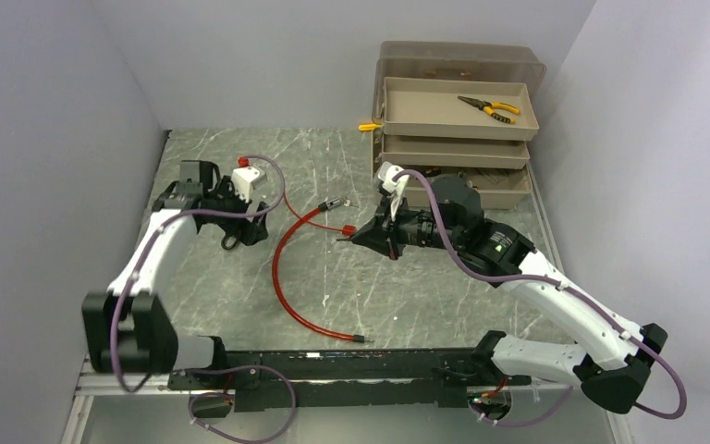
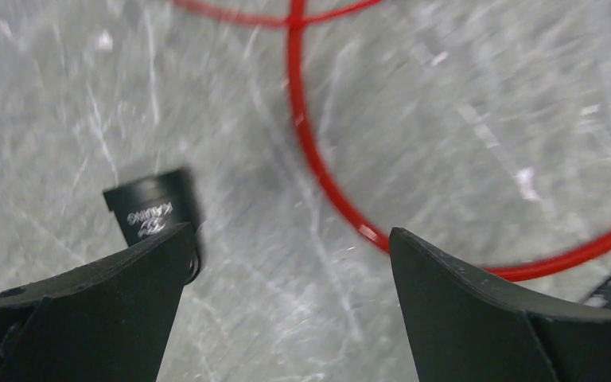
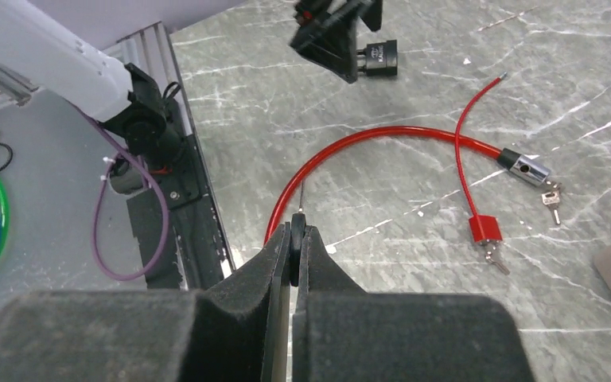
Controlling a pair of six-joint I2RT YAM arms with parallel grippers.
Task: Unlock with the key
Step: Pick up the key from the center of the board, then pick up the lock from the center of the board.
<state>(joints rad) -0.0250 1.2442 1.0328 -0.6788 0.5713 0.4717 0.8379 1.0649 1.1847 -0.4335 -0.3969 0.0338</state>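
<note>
1. Starting closest in: right gripper squeezed fully together, hovering inside the curve of the red cable. Thin grey sliver poking up past the tips, but can't tell whether that's a key pinched edge-on or just something lying behind, so not calling it held
2. If a key after all: barely any bite on it, so easy to twist or drop on first contact with a keyhole. If nothing: a shut gripper with a key yet to fetch
3. A bit further, also inside the curve: red padlock with a key at its end, looks plugged in. Just past it, the silver lock head on the cable itself, with more keys dangling off it. Tiny and flat on the marble, so likely to skid away or get scraped rather than picked up
4. Farthest out, across the cable on the outside of its curve: black padlock loose on the table. Left gripper spread about as wide as it goes above it, gripping nothing, though how high its fingers are over the lock body, and whether one is touching it or not, can't tell
5. Biggest worry: with nothing bracing that padlock, pushing a key in probably just shoves or spins it. Also easy to hook the cable with an arm reaching across and drag everything along
</note>
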